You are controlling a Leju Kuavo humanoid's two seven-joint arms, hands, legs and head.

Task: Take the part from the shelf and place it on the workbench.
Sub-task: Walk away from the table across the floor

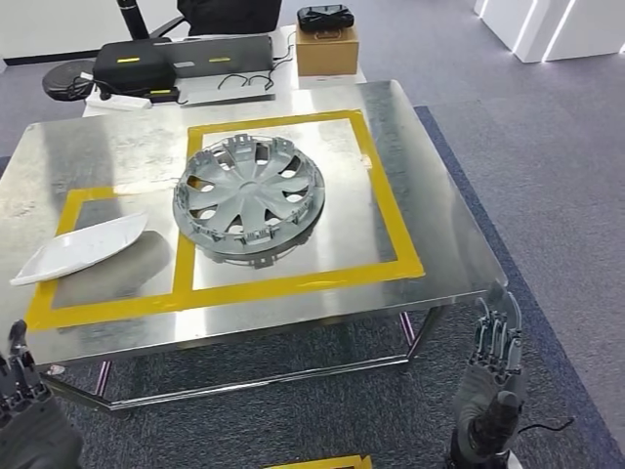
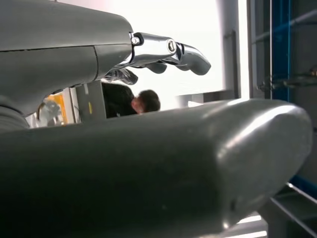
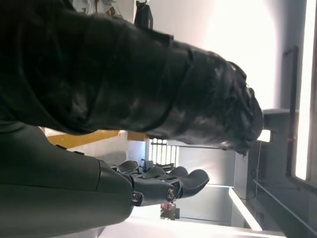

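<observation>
Nearest, the right hand is seen low at the right, below the front edge of the shiny steel table, fingers extended and apart, nothing held. In the right wrist view the same hand is shown with fingers straight and released. The left hand is seen at the lower left corner, below the table's front edge, partly cut off; nothing is seen held in it. In the left wrist view its fingers are stretched out, released, with a person in dark clothing visible behind.

On the table, a yellow tape outline is laid in two adjoining rectangles. The grey plastic wheel cover, the part, is lying flat inside the larger rectangle, well apart from both hands. A flat white plastic tray-like piece is lying in the smaller left rectangle, overlapping the tape.

Beyond the table, a black case with yellow marks, a brown cardboard box topped by a black device, and cables are seen on a white surface.
</observation>
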